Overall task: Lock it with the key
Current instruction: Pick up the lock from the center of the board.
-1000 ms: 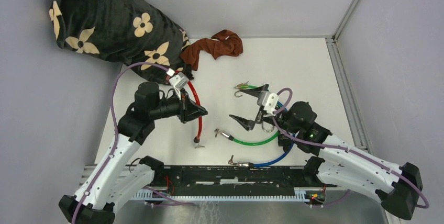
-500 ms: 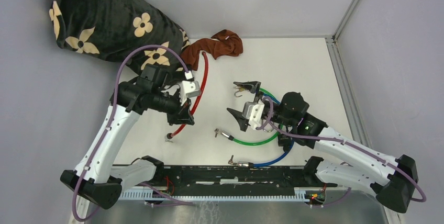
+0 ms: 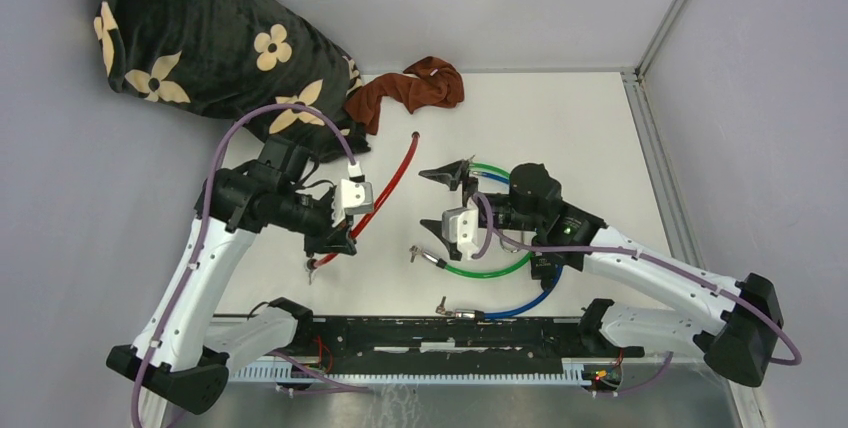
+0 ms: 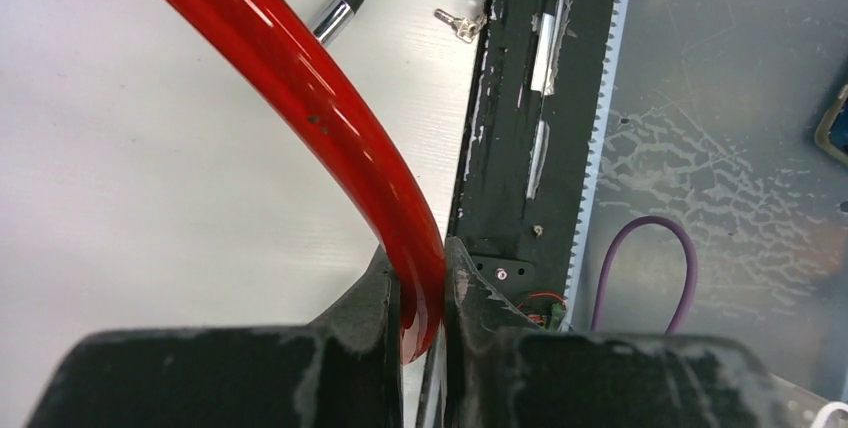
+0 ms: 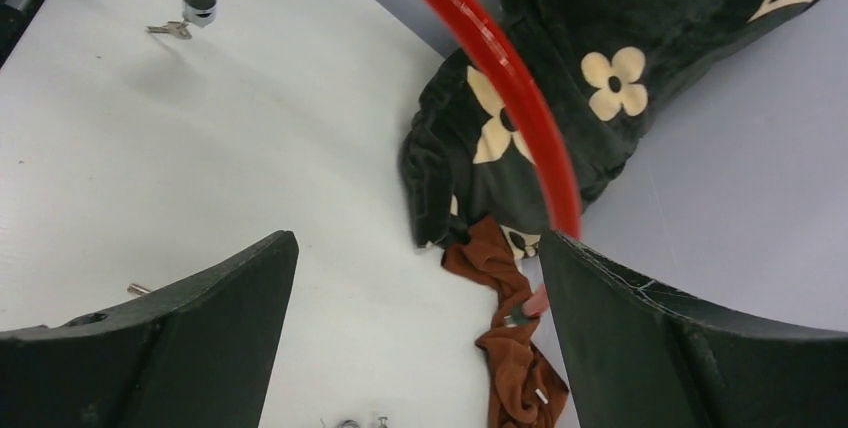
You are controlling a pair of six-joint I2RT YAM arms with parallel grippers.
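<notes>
Three cable locks: red cable lock (image 3: pixel 385 183), green cable lock (image 3: pixel 490 270), blue cable lock (image 3: pixel 530 303), all over the white counter (image 3: pixel 580 128).
Red, look: glossy sheath in one smooth bow, a few dark specks; black collar and silver head (image 5: pixel 200 14) at the near end, small key (image 5: pixel 165 30) sticking out sideways.
Red, place: left of centre, far tip near the brown cloth (image 3: pixel 410 88), head low by the counter's near edge.
Left end effector (image 4: pixel 420 298): clenched on the red sheath, just above the head.
Right end effector (image 3: pixel 440 203): released, fingers wide apart, nothing between them, just right of the red bow.
Backdrop: black flowered blanket (image 3: pixel 200 38), far left corner.
</notes>
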